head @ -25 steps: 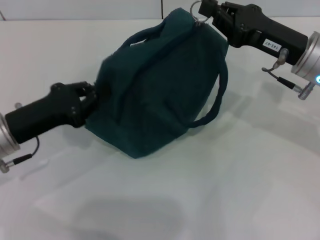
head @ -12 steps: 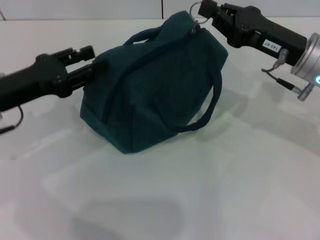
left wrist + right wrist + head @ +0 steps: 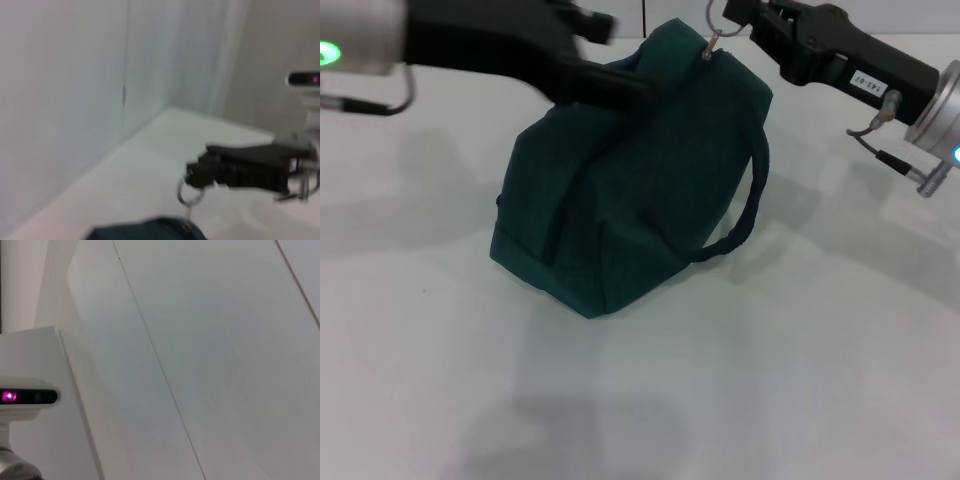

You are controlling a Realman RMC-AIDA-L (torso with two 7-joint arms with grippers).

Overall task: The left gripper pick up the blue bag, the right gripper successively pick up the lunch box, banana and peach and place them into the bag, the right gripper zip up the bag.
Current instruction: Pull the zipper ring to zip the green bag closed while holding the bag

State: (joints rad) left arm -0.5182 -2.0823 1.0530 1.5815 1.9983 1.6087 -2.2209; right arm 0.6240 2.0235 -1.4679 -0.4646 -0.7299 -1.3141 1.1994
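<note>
Counter (image 3: 800, 380): white surface; carries only the bag in view.
Blue bag (image 3: 630, 190): stands at frame centre, leaning, top seam appears closed; one loop handle (image 3: 745, 215) hangs at its 3 o'clock side.
Lunch box, banana, peach: none visible; judged to be inside the bag.
Left gripper (image 3: 620, 88): blurred, at the bag's 11 o'clock, against the upper handle; jaws wide open.
Right gripper (image 3: 732, 10): at the bag's 1 o'clock, jaws closed on the zip ring (image 3: 712, 30).
Zip ring, left wrist view (image 3: 189, 194): hangs from the right gripper (image 3: 196, 172).
Risk: further pull on the ring may tip the leaning bag; cause, little visible restraint at its base.
Obstructions: none seen.
</note>
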